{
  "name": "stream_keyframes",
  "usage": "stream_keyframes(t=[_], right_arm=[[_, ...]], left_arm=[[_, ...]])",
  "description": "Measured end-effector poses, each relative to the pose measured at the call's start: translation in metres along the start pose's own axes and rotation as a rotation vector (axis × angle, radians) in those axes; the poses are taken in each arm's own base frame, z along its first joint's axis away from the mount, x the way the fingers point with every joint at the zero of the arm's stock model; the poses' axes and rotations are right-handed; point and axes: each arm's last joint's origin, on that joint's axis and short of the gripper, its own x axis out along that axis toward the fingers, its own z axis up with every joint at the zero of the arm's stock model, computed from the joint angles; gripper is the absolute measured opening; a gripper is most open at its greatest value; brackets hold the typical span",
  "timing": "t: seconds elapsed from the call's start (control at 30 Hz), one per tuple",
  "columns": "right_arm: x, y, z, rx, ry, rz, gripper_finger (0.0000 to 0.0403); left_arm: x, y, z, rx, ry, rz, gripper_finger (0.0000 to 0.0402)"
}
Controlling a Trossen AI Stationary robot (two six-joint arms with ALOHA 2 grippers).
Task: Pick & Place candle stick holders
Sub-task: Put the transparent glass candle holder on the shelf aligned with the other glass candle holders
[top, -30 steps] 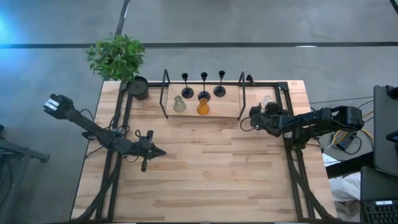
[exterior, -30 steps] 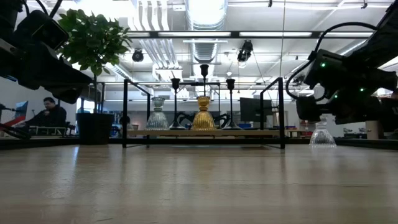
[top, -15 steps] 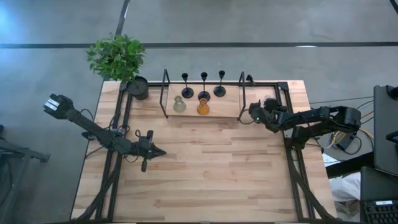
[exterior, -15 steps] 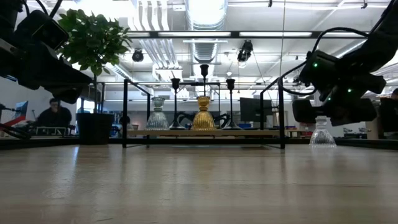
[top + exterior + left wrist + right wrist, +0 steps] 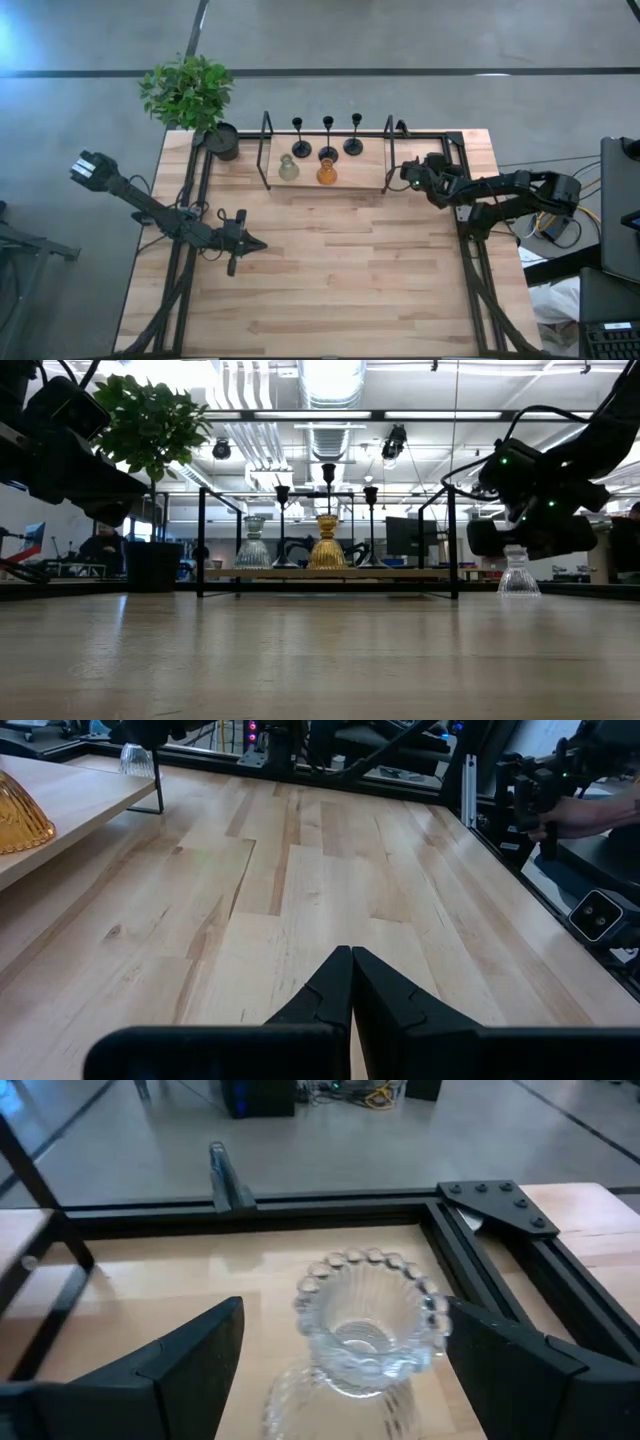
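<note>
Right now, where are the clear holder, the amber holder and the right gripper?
clear holder [image 5: 368, 1308], right wrist view, beaded rim.
amber holder [image 5: 326, 173], high view, body.
right gripper [image 5: 340, 1350], right wrist view, between its open fingertips.

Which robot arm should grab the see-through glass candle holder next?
The right. Its gripper is open with the clear glass holder between its fingers. The left gripper is shut and waits far off, mid-table.

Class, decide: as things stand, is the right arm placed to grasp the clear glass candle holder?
Probably yes. The right claw is open, one finger on each side of the clear glass holder, which stands upright on the table beside the rack, with nothing between them.
</note>
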Motion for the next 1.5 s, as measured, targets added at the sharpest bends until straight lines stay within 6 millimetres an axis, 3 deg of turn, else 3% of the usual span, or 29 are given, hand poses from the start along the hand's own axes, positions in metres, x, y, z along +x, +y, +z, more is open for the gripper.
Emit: stream_keyframes(t=[0.23,0.63,1.2,1.5], right_arm=[[0.002,-0.002,-0.001,0.003,0.029,0.010,0.0295],[0.003,-0.002,-0.001,0.004,0.033,0.010,0.0126],[0.001,-0.001,0.001,-0.005,0.069,0.071,0.0125],[-0.014,-0.013,0.006,-0.064,0.151,0.136,0.0125]], left_arm=[[0.000,0.000,0.000,0.000,0.000,0.000,0.0014],[0.000,0.000,0.000,0.000,0.000,0.000,0.0014],[0.000,0.000,0.000,0.000,0.000,0.000,0.0014],[0.000,0.000,0.000,0.000,0.000,0.000,0.0014]])
